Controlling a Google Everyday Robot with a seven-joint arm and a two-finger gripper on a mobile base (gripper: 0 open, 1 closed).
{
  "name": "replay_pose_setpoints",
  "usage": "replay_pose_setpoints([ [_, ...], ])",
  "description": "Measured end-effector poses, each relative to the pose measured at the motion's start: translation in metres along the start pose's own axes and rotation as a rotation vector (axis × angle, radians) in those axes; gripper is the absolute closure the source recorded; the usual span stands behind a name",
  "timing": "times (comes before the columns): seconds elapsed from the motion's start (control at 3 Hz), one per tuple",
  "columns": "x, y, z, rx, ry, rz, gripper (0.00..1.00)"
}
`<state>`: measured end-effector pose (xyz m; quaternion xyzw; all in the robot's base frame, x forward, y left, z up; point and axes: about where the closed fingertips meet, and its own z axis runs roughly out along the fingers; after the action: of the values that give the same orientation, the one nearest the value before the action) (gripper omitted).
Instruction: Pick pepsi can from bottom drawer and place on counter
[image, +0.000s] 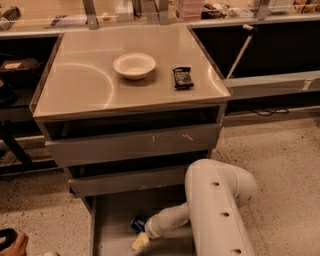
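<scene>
The bottom drawer (107, 220) is pulled open at the foot of the cabinet. The pepsi can (138, 223), small and blue, lies on the drawer floor near the middle. My white arm reaches down from the right into the drawer. My gripper (141, 241) is low over the drawer floor, just in front of the can and very close to it. Whether it touches the can is unclear. The counter (90, 85) is the glossy beige slab on top of the cabinet.
A white bowl (134, 65) and a black snack packet (182, 77) sit on the counter. A scratched grey drawer front (135, 144) and another drawer (127, 180) hang above the open one. My bulky arm housing (220, 210) fills the lower right. Speckled floor lies around.
</scene>
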<state>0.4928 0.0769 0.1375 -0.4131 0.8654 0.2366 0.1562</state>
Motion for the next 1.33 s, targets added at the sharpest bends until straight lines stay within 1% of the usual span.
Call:
replay_pose_setpoints([
  [0.33,0.0003,0.0001,0.0004,0.0,0.0,0.0,0.18],
  [1.33,0.0003,0.0002,0.0004,0.0,0.0,0.0,0.88],
])
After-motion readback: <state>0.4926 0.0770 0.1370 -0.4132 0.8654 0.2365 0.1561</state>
